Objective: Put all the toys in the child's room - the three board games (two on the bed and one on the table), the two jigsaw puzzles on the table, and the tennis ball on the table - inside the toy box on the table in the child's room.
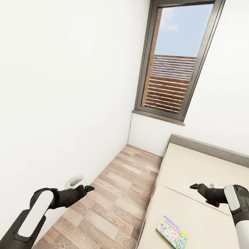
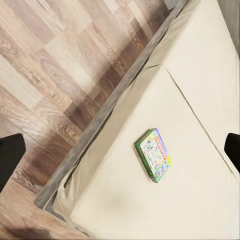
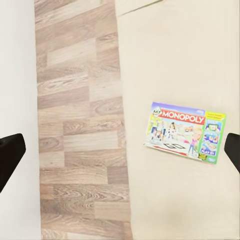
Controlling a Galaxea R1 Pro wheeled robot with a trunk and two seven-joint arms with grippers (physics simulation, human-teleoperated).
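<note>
One board game (image 1: 171, 234), a flat multicoloured MONOPOLY box, lies face up on the beige bed (image 1: 204, 169) near its floor-side edge. The box (image 2: 153, 154) shows in the left wrist view, and its lettering (image 3: 186, 132) reads clearly in the right wrist view. My right gripper (image 1: 195, 186) hovers open above the bed, beyond the box and apart from it. My left gripper (image 1: 87, 189) hangs open over the wood floor, left of the bed, holding nothing. The toy box, the table, the jigsaw puzzles and the tennis ball are out of view.
A strip of wood-plank floor (image 1: 119, 201) runs between the white wall on the left and the bed. A dark-framed window (image 1: 175, 56) is set in the far wall.
</note>
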